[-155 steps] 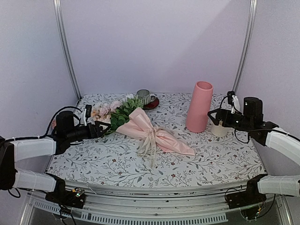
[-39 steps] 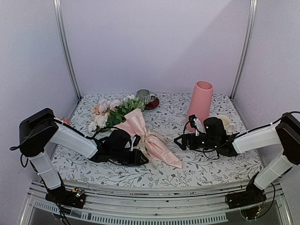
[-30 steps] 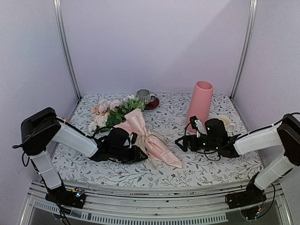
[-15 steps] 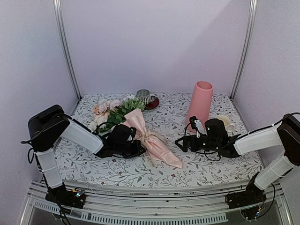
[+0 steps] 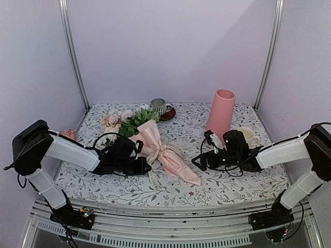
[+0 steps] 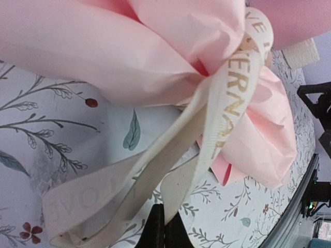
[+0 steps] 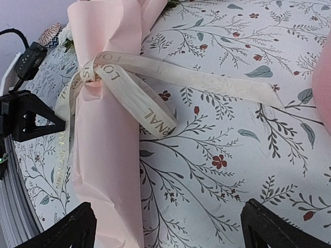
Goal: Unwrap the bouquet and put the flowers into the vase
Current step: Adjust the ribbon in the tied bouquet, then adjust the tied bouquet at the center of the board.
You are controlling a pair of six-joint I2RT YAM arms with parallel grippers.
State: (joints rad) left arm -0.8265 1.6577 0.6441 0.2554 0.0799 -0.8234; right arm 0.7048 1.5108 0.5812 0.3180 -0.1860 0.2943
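The ribbon (image 6: 227,103) carries the only writing in view: gold capitals printed along its cream weave. "ERNA" reads clearly in the left wrist view, with "VE" above it on the same band. A fainter "VO" shows on a tail that lies flat. From the right wrist view the same band shows "NAL" and what looks like "LO", with the rest folded away.

The bouquet (image 5: 161,153) lies on its side on the surface (image 5: 232,181), a cloth printed with thin leafy sprigs and small red blossoms. Its pale pink paper is matte and softly creased, pinched at the knot and tapering to a point at the near right. The flowers (image 5: 123,122) – pink, white and peach heads over green leaves – fan out at the far left.

The left tool (image 6: 159,227) is closed, its dark fingertips pressed together on a ribbon tail just left of the wrap. The right tool (image 7: 168,230) stands wide open just right of the cone's tip, holding nothing.

The vase (image 5: 220,118) – a smooth, matte pink cylinder, slightly tapered – stands upright at the far right. A short cream cup (image 5: 250,135) sits beside it. A striped mug (image 5: 158,105) rests on a red saucer (image 5: 170,114) at the far edge.
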